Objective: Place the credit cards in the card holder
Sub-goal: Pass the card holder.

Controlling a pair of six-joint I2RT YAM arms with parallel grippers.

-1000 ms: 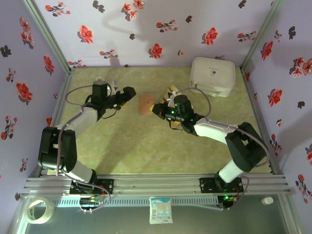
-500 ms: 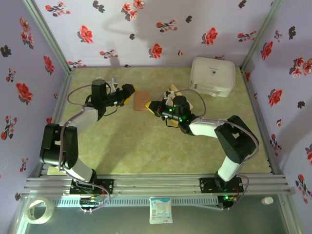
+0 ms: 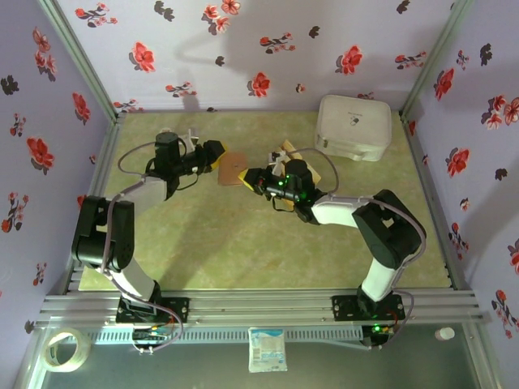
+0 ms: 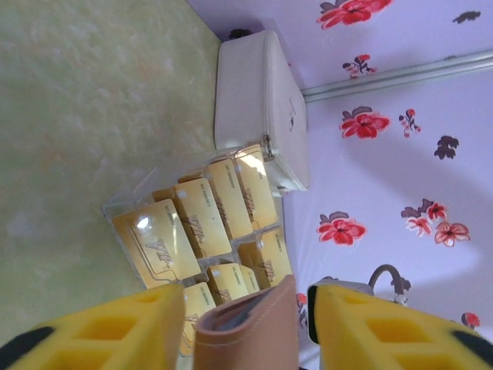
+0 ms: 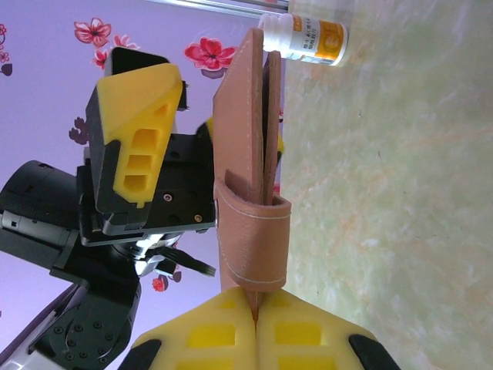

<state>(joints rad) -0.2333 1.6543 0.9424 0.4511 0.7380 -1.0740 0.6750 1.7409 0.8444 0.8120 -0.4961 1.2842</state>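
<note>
Card holder [image 5: 250, 208]: folded, pinched at one end in right tool [image 5: 254, 304], pressed together on it; far end between spread fingers of left tool [image 4: 246, 297], one finger touching, other just apart. Credit cards [image 4: 208, 223]: fanned on counter [image 4: 77, 116], beside white box [image 4: 258, 100].

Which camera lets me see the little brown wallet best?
The right wrist view: the card holder looks big, edge-on, clamped in the right pincer. The left wrist view catches one end inside the left pincer; the top view shows it tiny between both pincers.
</note>
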